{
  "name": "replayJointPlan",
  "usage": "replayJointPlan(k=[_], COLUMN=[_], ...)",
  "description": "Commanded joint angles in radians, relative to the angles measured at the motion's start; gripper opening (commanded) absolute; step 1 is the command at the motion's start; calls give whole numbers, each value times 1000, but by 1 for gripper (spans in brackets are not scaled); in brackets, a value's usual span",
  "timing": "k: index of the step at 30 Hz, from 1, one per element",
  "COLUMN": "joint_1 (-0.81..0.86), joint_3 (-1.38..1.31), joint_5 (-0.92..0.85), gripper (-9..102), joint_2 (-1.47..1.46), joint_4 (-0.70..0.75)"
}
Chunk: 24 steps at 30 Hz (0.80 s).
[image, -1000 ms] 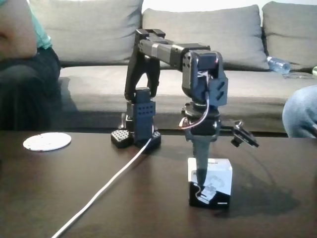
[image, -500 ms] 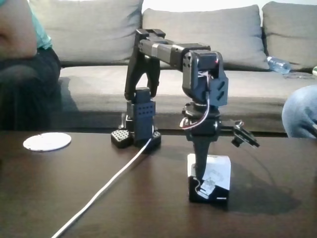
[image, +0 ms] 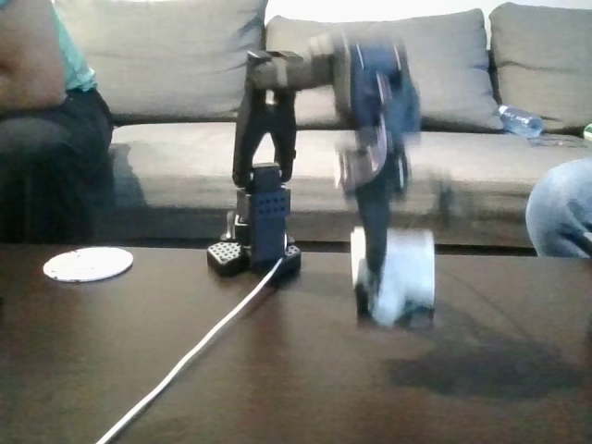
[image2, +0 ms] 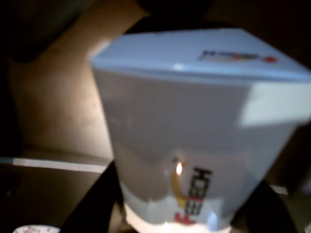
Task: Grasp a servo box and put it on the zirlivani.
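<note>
A: Where is the servo box [image: 396, 276]?

B: In the fixed view it hangs clear of the dark table [image: 277, 370], with a shadow on the tabletop below and to the right of it. The gripper [image: 370, 277] holds it from above, and one dark finger [image: 373, 242] crosses the box's left face. The arm [image: 356, 102] and the box are both smeared with blur.

A: So the jaws are clamped on the box?

B: They are. In the wrist view the servo box [image2: 194, 126] sits right between the jaws, its white top edge towards the upper part of the picture and red, black and yellow print low on the near face. Dark jaw parts show at either side of the box's lower end. The print is somewhat blurred, but its large letters can still be made out.

A: And the zirlivani [image: 88, 264]?

B: It lies flat on the table well apart from the jaws, far to their left in the fixed view, near the table's back edge. In the wrist view a sliver of the white disc [image2: 36, 228] shows at the bottom left corner.

A: What else is near?

B: The arm's black base [image: 256, 242] stands left of the jaws, and a white cable [image: 194, 351] runs from it towards the front of the table. Behind is a grey sofa [image: 444, 92] with a plastic bottle [image: 520, 121] on its seat. A seated person [image: 42, 111] is at the left edge, and a knee in jeans [image: 560, 217] at the right edge.
</note>
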Motion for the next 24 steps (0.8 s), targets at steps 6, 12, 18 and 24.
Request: replayJointPlan(k=[6,12,18,24], joint_1=[572,1106,1536,1865], joint_3=[-11,94,144,230], joint_5=[-279,-494,-712,-859], gripper=[13,14,14,14], joint_2=[298,298,299,296], joint_4=[92,89,89,20])
